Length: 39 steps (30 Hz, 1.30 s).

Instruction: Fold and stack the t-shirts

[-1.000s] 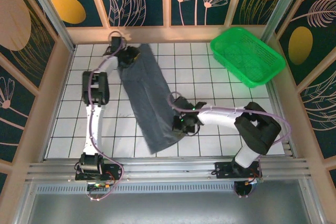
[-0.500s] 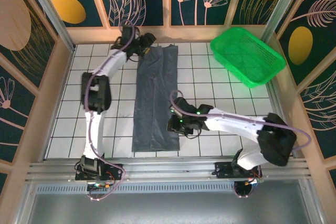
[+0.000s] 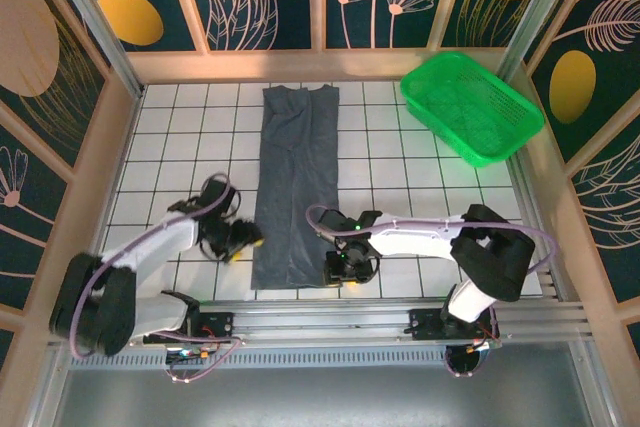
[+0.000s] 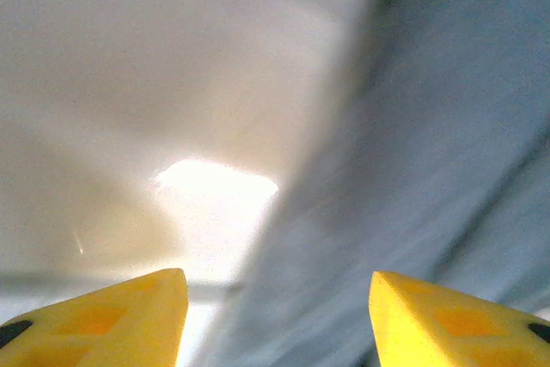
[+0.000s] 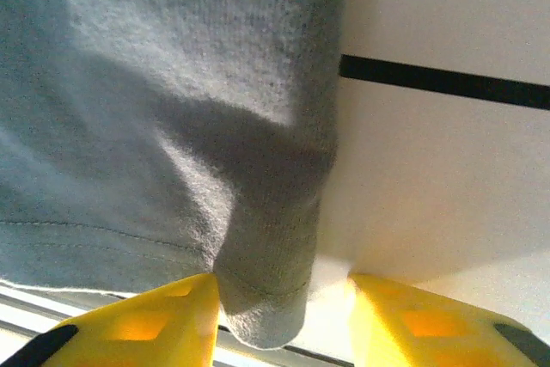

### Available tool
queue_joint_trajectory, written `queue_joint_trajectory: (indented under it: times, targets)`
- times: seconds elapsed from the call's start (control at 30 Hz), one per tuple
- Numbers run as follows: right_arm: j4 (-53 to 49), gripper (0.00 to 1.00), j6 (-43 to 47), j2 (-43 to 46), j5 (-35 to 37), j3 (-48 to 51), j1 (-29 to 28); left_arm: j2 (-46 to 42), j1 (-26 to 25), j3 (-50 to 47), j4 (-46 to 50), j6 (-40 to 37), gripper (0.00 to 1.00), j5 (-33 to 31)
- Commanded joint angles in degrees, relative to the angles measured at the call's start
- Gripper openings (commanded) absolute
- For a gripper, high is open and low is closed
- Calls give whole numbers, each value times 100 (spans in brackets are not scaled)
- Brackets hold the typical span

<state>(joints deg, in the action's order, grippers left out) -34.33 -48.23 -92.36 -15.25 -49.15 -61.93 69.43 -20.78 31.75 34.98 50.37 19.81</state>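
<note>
Right, the t-shirt [image 3: 295, 187] lies flat on the white tiled table [image 3: 420, 197], folded into one long slate-grey strip with a lengthwise crease down its middle. Off the strip's far right corner, well apart from it, sits the green basket [image 3: 470, 107].

My left end effector [image 3: 243, 242] is low on the tiles just beside the strip's left edge, near its lower end. Up close, my left end effector [image 4: 275, 298] shows its yellow fingertips spread wide. The grey t-shirt [image 4: 447, 169] runs up the right of that view, blurred, with bare tile to its left. Nothing is pinched between the tips.

Over on the other side, my right end effector [image 3: 347, 269] sits at the strip's lower right corner. From the wrist, my right end effector [image 5: 284, 298] has its fingers parted, one on each side of the hem corner. The t-shirt [image 5: 172, 83] bulges there in a soft fold with the stitched hem showing. The left finger is right against the cloth, while the right one stands clear over white tile. A black grid line [image 5: 447, 83] runs off beside the cloth's right edge.
</note>
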Motion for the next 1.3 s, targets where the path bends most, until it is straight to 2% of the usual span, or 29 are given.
queue_joint_trajectory:
  times: [0.0, 0.13, 0.27, 0.43, 0.53, 0.6, 0.67, 0.8, 0.9, 1.03, 1.17, 1.27]
  targets:
    - [488, 37, 67, -351, -144, -31, -73, -808, -95, -391, 651, -156, 61, 635]
    - [786, 22, -90, -393, -145, -31, -57, -1133, -152, -997, 286, 69, 62, 1193]
    - [892, 10, -130, -448, -207, -87, -64, -1078, -258, -1159, -532, 563, 62, 1390]
    - [938, 0, -212, -326, -224, -69, -65, -538, -767, -1190, -1278, 870, 54, 1386]
    - [946, 0, -280, -234, -216, -52, -73, -308, -900, -1240, -1487, 915, 39, 1269]
    - [913, 0, -317, -149, -192, -26, -73, -277, -911, -1208, -1544, 918, 23, 1163]
    - [881, 0, -353, -20, -147, -1, -83, -359, -911, -1119, -1611, 1006, 15, 1125]
    - [754, 0, -372, 191, -51, -63, -64, -551, -911, -835, -1576, 1152, 13, 1066]
    - [668, 0, -372, 285, -14, -142, -39, -621, -911, -725, -1489, 1177, 0, 1052]
    - [346, 0, -347, 451, 274, -446, 58, -782, -911, -367, -1230, 1265, 0, 830]
    - [-7, 0, -197, 610, 510, -1010, 526, -761, -849, 365, -1109, 1344, 0, 398]
    - [-101, 0, 7, 506, 583, -1520, 1014, -491, -575, 930, -1229, 1300, 0, 154]
